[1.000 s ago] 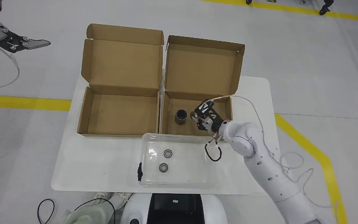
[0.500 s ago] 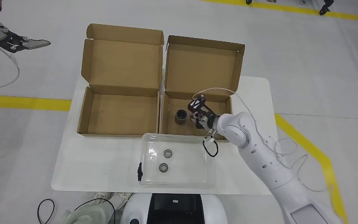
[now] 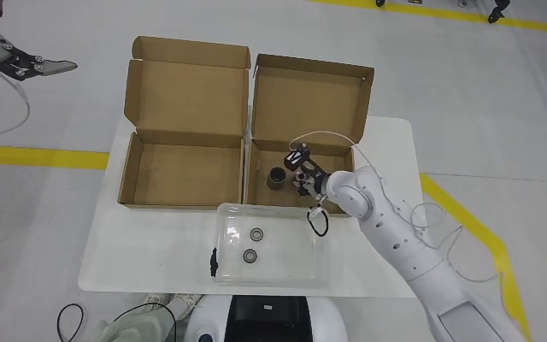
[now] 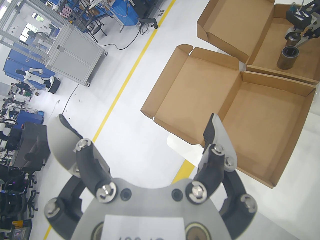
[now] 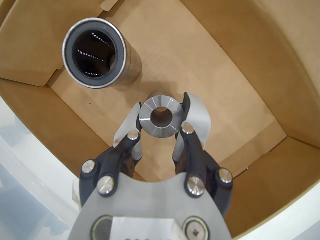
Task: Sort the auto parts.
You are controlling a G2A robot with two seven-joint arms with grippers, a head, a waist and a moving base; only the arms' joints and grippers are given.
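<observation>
Gripping what, your right tool (image 5: pixel 162 111)?

It's clamped on a steel bushing (image 5: pixel 150 123), held upright inside the right cardboard box (image 3: pixel 338 167), just beside the standing linear bearing (image 5: pixel 131 63) but not touching it.

And your left tool (image 4: pixel 136 123)?

Fingers spread wide with nothing between them, out past the left edge of the table (image 3: pixel 385 154). Two ball bearings (image 3: pixel 255 233) lie in your clear bin (image 3: pixel 291 265) at the front.

The left gripper (image 4: pixel 136 123) is being held spread wide over the floor, beside the near box (image 4: pixel 262 126). In the far box (image 4: pixel 265 43), a bushing (image 4: pixel 291 40) is being gripped by the right gripper (image 4: pixel 296 38), just beside an upright bearing (image 4: pixel 287 57).
</observation>
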